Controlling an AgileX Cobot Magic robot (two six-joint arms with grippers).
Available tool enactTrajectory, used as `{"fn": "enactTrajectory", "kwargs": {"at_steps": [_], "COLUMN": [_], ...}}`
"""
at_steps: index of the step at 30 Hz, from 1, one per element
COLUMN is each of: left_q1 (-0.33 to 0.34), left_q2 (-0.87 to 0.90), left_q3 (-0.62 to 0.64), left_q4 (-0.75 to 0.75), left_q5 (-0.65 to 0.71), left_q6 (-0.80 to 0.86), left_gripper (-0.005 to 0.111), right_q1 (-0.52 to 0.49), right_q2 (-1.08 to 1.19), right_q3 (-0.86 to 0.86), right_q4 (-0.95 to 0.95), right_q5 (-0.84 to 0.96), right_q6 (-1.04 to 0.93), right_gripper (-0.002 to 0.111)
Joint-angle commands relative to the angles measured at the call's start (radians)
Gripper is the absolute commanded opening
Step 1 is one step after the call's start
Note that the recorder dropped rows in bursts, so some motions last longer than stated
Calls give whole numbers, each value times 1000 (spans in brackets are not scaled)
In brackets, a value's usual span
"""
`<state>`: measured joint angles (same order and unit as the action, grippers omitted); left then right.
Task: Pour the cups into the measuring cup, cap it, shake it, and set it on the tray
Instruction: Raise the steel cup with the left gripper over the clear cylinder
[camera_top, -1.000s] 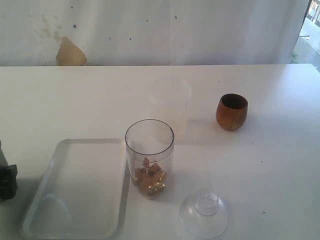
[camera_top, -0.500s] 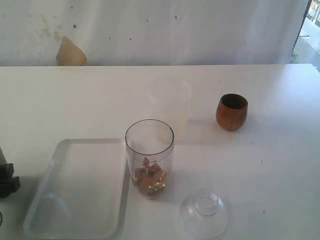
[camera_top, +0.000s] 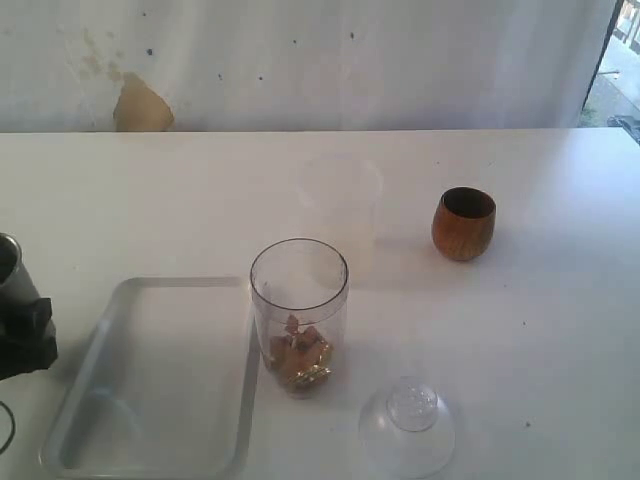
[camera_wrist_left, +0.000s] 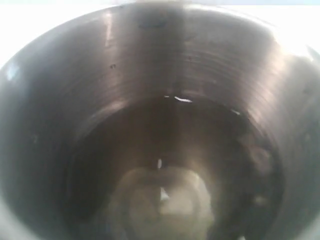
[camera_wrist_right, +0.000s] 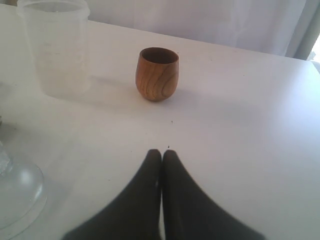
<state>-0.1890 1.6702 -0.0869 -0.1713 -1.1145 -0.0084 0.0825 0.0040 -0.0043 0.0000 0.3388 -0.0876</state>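
At the far left edge of the exterior view, my left gripper (camera_top: 25, 335) is shut on the steel tumbler (camera_top: 8, 262), which it is lifting upright beside the tray (camera_top: 160, 385). The tumbler's dark brushed inside (camera_wrist_left: 165, 100) fills the left wrist view, with something pale at its bottom. The clear measuring cup (camera_top: 298, 315) stands uncapped right of the tray, with brown and golden bits in it. The wooden cup (camera_top: 463, 223) (camera_wrist_right: 157, 73) stands at the back right. My right gripper (camera_wrist_right: 161, 152) is shut and empty, low over the table, apart from the wooden cup.
A clear dome cap (camera_top: 407, 425) (camera_wrist_right: 17, 192) lies on the table in front of the measuring cup. A frosted translucent cup (camera_top: 340, 205) (camera_wrist_right: 54, 45) stands behind the measuring cup. A white curtain hangs behind the table.
My left gripper has moved up and into view at the left edge, and the steel tumbler's rim now shows above it. Nothing else on the table has moved.
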Motion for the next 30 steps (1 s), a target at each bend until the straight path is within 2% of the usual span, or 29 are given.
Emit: {"fn": "enactTrajectory", "kwargs": {"at_steps": [1,5,8,11,19,23,30], "left_q1": [-3,-3,-3,-3,-8,-44,-117], "left_q2": [-7,-7,-7,-7,-7,-7,-7], "left_q3": [-84,-192,-301,-406,-538,-584,-625], "left_q4": [41,101,171,336,625,748,821], "left_q5": [87,144,307,443,499,508,506], "left_q6": [8,-42,-43,-114,-348,-408,-434], "left_gripper": [0,0,0,0,0,0,0], "right_q1": [-5,-5,-5,-5,-5,-5,-5], "right_q2": [-4,-4,-4,-4,-4,-4,-4], "right_q3": [4,4,4,4,4,4,4], "right_q4": [0,0,0,0,0,0,0], "right_q5": [-2,-2,-2,-2,-2,-2,-2], "right_q6": [6,14,16,16,16,16,16], "right_gripper": [0,0,0,0,0,0,0]}}
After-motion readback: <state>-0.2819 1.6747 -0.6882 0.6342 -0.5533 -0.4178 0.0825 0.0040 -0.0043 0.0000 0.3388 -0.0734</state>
